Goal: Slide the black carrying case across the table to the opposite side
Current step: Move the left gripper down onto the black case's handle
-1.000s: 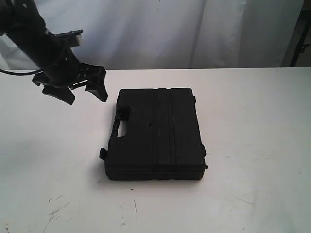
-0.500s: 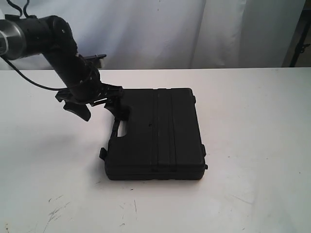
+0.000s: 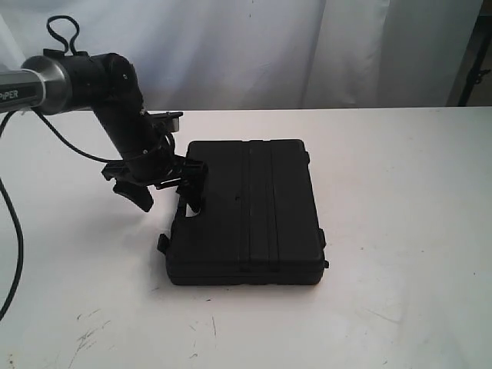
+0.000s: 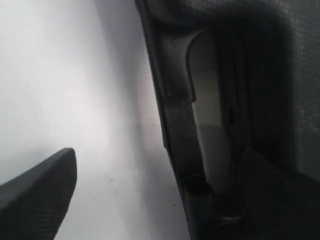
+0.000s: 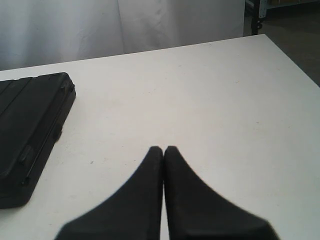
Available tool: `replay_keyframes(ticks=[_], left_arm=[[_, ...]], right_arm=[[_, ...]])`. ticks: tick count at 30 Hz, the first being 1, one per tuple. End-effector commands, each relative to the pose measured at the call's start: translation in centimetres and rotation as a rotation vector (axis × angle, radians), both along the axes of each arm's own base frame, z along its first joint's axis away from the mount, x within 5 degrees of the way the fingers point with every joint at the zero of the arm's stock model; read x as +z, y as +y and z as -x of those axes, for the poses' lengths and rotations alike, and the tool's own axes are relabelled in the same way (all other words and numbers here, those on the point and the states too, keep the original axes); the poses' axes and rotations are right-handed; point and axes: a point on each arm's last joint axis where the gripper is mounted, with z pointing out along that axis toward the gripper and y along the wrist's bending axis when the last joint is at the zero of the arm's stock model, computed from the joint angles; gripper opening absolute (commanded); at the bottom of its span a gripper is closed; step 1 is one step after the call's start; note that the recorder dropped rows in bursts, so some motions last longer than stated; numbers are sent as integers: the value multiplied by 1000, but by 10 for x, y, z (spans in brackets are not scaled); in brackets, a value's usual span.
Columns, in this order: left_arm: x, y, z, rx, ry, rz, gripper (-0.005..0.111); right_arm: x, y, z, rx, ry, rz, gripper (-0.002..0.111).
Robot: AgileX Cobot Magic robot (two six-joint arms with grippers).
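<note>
The black carrying case point(image 3: 250, 211) lies flat on the white table point(image 3: 392, 184), its handle side facing left. My left gripper point(image 3: 165, 191) is open and low at that side. One finger point(image 3: 138, 197) is over bare table. The other finger point(image 3: 192, 187) is over the handle cutout. In the left wrist view the handle bar point(image 4: 175, 120) runs between the fingertips point(image 4: 45, 195) of the left gripper point(image 4: 160, 162); I cannot tell if they touch it. My right gripper point(image 5: 163, 149) is shut and empty over the table point(image 5: 200, 90), well away from the case point(image 5: 30, 115).
A white curtain point(image 3: 269, 46) hangs behind the table. Dark scuff marks point(image 3: 88, 334) lie near the front left. The left arm's cable point(image 3: 11, 231) loops down at the far left. The table's far right edge point(image 5: 290, 55) shows in the right wrist view.
The left arm has come down and to the right, from beside the case to its handle side, with one finger now over the handle. The case has not moved.
</note>
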Motion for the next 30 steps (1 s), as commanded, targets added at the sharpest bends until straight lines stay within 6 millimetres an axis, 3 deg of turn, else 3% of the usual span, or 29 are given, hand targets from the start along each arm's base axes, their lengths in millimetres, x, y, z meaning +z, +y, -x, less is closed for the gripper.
replay_keyframes(ticks=[1,13,19,30], left_arm=[[-5,-4,-1,7,-19,-33,83],[-5,-2,-3,21,-31,-56,83],[-6,1,-3,45,-34,-97,67],[-5,-3,-2,71,-11,-47,66]], right_arm=[[0,0,0,-6,-11,3,0],[0,0,0,-6,-11,3,0],[0,0,0,-6,-11,3,0],[0,0,0,-6,-11,3,0]])
